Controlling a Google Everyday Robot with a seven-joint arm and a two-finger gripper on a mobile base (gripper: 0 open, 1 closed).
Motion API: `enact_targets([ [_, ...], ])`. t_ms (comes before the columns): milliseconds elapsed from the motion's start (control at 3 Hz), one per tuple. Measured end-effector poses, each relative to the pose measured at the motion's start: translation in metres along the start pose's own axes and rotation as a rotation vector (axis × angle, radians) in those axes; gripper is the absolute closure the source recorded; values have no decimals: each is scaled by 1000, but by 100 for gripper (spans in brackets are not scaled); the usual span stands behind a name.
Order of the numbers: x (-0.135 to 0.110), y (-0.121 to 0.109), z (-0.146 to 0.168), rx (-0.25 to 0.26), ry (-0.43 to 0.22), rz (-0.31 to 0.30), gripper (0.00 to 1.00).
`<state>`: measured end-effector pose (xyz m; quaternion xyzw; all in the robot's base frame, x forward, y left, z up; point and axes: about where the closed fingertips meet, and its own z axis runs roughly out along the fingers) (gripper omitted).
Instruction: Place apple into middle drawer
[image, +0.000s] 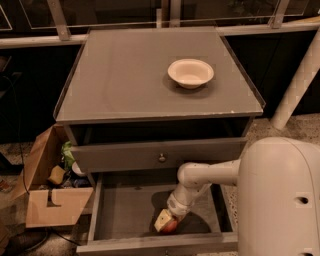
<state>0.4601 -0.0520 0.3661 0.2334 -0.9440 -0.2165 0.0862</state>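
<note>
Grey wood all round: the middle drawer (125, 210) stands open, and down inside it, near the front board, the gripper (165, 223) is opening its jaws at the apple (171, 227), low at the drawer floor. Above, a white bowl (190, 73) rests on the cabinet top (125, 75). A cardboard box (52, 202) lies beside the cabinet.

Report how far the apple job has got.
Done: the wide grey wooden middle drawer stands open, and the small red-orange apple is down inside it, near the front board. In hand: the gripper is letting go of the apple. Left: drawing the arm out.
</note>
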Motion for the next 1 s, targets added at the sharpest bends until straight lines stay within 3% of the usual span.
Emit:
enact_targets([
  [333,0,0,0,0,0,0,13],
  [667,0,0,0,0,0,0,0],
  [1000,0,0,0,0,0,0,0],
])
